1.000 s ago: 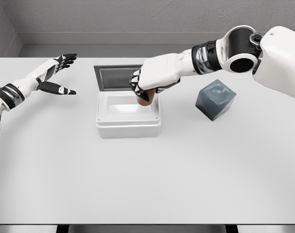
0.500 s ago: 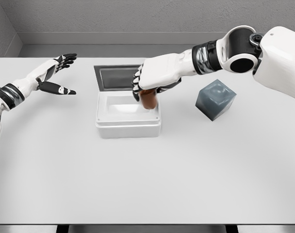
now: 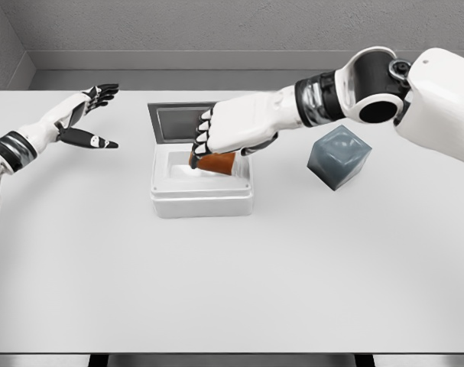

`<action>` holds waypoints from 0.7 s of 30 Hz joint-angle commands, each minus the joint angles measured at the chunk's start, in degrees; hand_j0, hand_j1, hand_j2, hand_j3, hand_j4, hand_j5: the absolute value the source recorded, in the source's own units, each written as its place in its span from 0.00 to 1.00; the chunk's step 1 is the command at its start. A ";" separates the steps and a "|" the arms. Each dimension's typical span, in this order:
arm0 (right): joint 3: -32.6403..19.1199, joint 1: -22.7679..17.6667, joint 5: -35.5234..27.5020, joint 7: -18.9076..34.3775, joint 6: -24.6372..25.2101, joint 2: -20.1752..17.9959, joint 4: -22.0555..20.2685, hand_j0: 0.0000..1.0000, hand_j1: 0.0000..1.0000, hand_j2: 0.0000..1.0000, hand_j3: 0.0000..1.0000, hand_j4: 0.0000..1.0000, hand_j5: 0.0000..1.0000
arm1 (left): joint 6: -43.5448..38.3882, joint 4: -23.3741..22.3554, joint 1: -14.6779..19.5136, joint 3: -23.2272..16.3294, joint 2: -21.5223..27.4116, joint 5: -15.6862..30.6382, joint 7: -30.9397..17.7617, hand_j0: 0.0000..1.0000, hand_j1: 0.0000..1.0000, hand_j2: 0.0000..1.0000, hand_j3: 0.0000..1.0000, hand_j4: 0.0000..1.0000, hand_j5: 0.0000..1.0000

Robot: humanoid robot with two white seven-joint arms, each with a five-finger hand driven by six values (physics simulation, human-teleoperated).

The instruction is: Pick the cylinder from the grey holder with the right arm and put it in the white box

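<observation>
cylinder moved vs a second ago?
Yes. The cylinder, in the right hand, shifted left and tipped over, now above the white box interior.

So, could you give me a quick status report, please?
Right hand shut on cylinder, tilted over white box. Left hand open, far left. Holder clear of path.

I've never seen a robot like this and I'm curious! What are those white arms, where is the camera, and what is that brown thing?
This is a computer-simulated robot, seen from a camera on its own head, looking down at a white table. Both white arms are its own. The right hand grips a small brown cylinder, tilted sideways over the open white box. Behind the box stands its grey-lined lid. The dark grey cube-shaped holder sits further right. The left hand hangs over the table with fingers spread, holding nothing.
</observation>
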State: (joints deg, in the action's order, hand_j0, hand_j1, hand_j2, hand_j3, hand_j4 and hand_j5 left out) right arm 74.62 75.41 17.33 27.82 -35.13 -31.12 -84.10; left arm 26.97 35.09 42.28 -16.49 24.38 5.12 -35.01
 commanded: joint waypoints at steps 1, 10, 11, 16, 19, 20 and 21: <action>-1.50 0.00 -0.28 -0.13 0.13 -0.43 -3.43 0.84 0.84 0.84 0.84 0.84 0.84 | -0.08 0.06 0.00 0.14 0.05 0.42 0.01 1.00 1.00 1.00 1.00 1.00 1.00; -4.22 -0.79 -0.28 -0.48 0.13 -4.47 -9.76 0.84 0.84 0.84 0.84 0.84 0.84 | -0.08 0.24 0.00 -0.39 0.05 0.68 0.01 1.00 1.00 1.00 1.00 1.00 1.00; -4.49 -0.88 -0.45 -0.75 0.13 -6.75 -10.82 0.84 0.84 0.84 0.84 0.84 0.84 | -0.08 0.24 0.09 -0.39 0.14 0.59 0.01 1.00 1.00 1.00 1.00 1.00 1.00; -8.00 -1.14 -5.64 -4.44 0.13 -20.20 -11.43 0.84 0.84 0.84 0.84 0.84 0.84 | -0.08 0.33 0.35 -0.56 -1.35 0.42 0.01 1.00 1.00 1.00 1.00 1.00 1.00; -7.56 -1.50 -5.99 -8.22 0.13 -24.16 -11.87 0.84 0.84 0.84 0.84 0.84 0.84 | -0.08 1.38 0.18 -0.74 -2.23 0.33 0.01 1.00 1.00 1.00 1.00 1.00 1.00; -7.56 -2.02 -5.99 -8.31 0.13 -25.30 -11.96 0.85 0.85 0.85 0.85 0.85 0.85 | -0.17 1.56 0.35 -2.41 -2.14 0.42 0.01 1.00 1.00 1.00 1.00 1.00 1.00; -7.48 -2.64 -5.99 -8.39 0.13 -26.62 -11.96 0.90 0.90 0.90 0.90 0.90 0.90 | -0.17 1.56 0.53 -2.58 -1.79 1.03 0.01 1.00 1.00 1.00 1.00 1.00 1.00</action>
State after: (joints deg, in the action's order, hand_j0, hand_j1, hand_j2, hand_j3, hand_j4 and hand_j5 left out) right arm 67.31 71.12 12.08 20.72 -35.12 -54.43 -95.80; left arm 26.90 36.17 42.89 -18.18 22.62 5.40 -35.01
